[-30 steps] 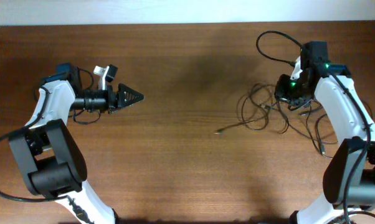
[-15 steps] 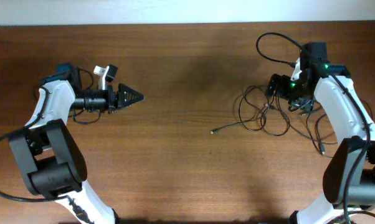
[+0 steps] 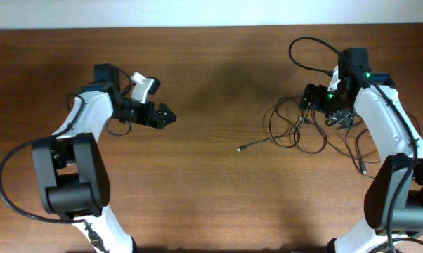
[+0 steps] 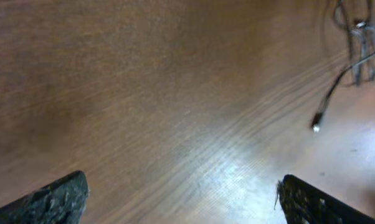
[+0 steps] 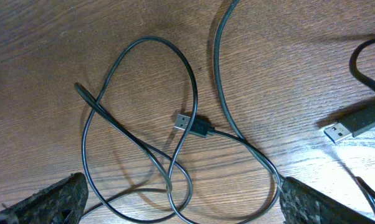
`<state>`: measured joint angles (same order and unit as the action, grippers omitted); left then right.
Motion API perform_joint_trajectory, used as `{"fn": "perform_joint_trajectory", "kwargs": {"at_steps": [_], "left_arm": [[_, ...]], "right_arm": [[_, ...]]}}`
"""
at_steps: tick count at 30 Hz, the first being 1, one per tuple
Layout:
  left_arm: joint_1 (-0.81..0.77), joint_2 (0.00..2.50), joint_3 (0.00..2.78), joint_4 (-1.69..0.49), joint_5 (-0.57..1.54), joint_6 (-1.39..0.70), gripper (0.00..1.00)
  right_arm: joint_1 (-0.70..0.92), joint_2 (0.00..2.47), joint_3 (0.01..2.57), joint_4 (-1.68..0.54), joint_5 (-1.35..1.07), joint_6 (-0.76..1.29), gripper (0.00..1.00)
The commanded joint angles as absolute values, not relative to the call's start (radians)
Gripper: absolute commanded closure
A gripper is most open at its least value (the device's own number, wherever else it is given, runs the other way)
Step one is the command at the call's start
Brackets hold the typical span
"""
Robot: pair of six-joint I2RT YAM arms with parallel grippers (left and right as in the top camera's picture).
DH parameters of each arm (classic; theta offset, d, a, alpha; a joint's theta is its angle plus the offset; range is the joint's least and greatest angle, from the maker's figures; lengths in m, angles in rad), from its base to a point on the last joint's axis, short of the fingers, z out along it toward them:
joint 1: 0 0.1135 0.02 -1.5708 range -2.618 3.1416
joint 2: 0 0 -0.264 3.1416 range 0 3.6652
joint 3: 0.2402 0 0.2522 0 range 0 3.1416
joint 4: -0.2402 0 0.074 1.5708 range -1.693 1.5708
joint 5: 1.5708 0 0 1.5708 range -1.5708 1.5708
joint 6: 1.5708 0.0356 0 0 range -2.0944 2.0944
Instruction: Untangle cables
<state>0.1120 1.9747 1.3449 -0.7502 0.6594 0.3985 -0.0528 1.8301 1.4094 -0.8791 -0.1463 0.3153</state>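
Note:
The cables (image 3: 296, 130) lie in a loose tangle of thin black loops on the right of the wooden table, with one plug end (image 3: 241, 148) trailing left. My right gripper (image 3: 308, 96) hangs open just over the tangle's upper part. In the right wrist view the loops (image 5: 144, 124) cross under the right gripper (image 5: 184, 186), whose fingers hold nothing. One USB plug (image 5: 182, 121) lies in the middle and another (image 5: 337, 132) at the right. My left gripper (image 3: 166, 116) is open over bare wood, far left of the cables. Its view shows the left gripper (image 4: 182, 186) and the trailing plug (image 4: 316, 124).
A thicker black arm cable (image 3: 310, 53) arcs behind the right arm. More thin loops (image 3: 359, 151) lie beside the right arm's base. The table's far edge (image 3: 211, 28) meets a white wall.
The right gripper opened and let go of the cables, and the trailing plug slid slightly left. The left arm swung forward and right, its gripper now turned toward the table's middle.

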Motion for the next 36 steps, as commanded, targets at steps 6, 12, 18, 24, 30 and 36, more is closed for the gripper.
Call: {"fn": "perform_joint_trajectory", "kwargs": {"at_steps": [6,12,18,24,30,36], "left_arm": [[0.053,1.965,1.306,-0.703,0.601,0.393,0.01],[0.053,1.965,1.306,-0.703,0.602,0.393,0.01],[0.053,1.965,1.306,-0.704,0.601,0.393,0.01],[0.053,1.965,1.306,-0.703,0.602,0.393,0.01],[0.053,1.965,1.306,-0.703,0.602,0.393,0.01],[0.053,1.965,1.306,-0.703,0.602,0.393,0.01]], "right_arm": [[-0.053,1.840,1.403,-0.879,-0.134,0.318,0.01],[-0.053,1.840,1.403,-0.879,-0.134,0.318,0.01],[-0.053,1.840,1.403,-0.879,-0.134,0.318,0.01],[-0.053,1.840,1.403,-0.879,-0.134,0.318,0.02],[-0.053,1.840,1.403,-0.879,-0.134,0.318,0.01],[-0.053,1.840,1.403,-0.879,-0.134,0.318,0.01]]}}
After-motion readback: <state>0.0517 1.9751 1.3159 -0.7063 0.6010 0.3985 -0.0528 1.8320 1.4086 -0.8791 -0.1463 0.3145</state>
